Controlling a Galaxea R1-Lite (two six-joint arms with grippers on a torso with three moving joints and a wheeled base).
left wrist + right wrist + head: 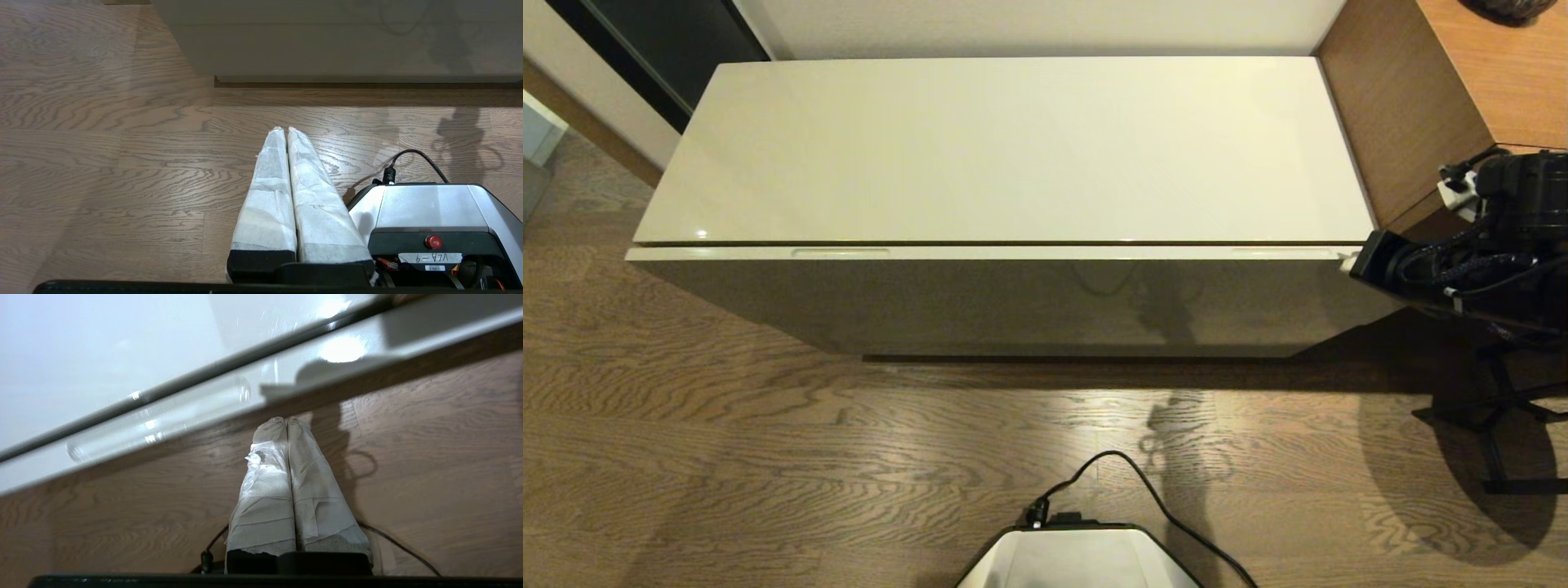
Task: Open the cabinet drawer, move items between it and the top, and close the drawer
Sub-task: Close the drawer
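The top [1013, 147] is a glossy cream slab with nothing on it. Just under its front edge shows the thin rim of the cabinet drawer [1045, 253], pushed in, with two long recesses [840, 252]. The slippers and the packet are out of view. My right gripper [1347, 261] hovers at the drawer's right end, in front of the rim. In the right wrist view the right gripper [286, 420] is shut on nothing, below the drawer rim [163, 420]. My left gripper [285, 130] is shut and empty, low over the floor beside my base.
A brown wood-grain desk [1486, 73] stands against the cabinet's right end. A black stand [1503, 425] is on the floor at the right. My base [1078, 559] with a black cable [1143, 482] sits in front of the cabinet on wood flooring.
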